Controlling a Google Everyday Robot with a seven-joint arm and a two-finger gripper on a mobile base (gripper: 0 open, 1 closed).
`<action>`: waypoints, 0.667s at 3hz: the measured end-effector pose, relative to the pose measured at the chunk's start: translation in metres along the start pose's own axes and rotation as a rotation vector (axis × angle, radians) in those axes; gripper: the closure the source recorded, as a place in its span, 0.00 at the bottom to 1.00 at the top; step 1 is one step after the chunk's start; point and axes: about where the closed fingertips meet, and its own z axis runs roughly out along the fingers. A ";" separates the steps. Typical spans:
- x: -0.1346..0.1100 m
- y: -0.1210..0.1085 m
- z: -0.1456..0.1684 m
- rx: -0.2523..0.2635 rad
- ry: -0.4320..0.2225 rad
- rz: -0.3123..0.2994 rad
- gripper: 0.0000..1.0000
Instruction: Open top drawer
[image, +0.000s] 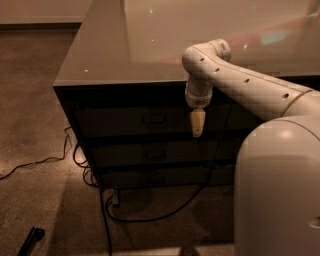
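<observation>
The top drawer (115, 121) is the uppermost dark front of the low cabinet, just under the glossy top. It sits flush with the fronts below it, closed. Its small bail handle (154, 120) is at the centre. My gripper (197, 133) hangs tip down from the white arm (235, 80), in front of the top drawer's front. It is a short way right of the handle, with its tip near the drawer's lower edge. It holds nothing that I can see.
Two lower drawers (150, 154) (150, 177) lie under the top one. The cabinet's grey top (110, 50) juts out above. Black cables (145, 219) trail on the floor below, another (35, 162) at left. A dark object (31, 240) lies bottom left. My body (280, 190) fills the right.
</observation>
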 end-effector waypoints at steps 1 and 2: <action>-0.011 -0.002 0.010 -0.001 -0.027 0.002 0.00; -0.022 0.005 0.030 -0.037 -0.040 -0.008 0.00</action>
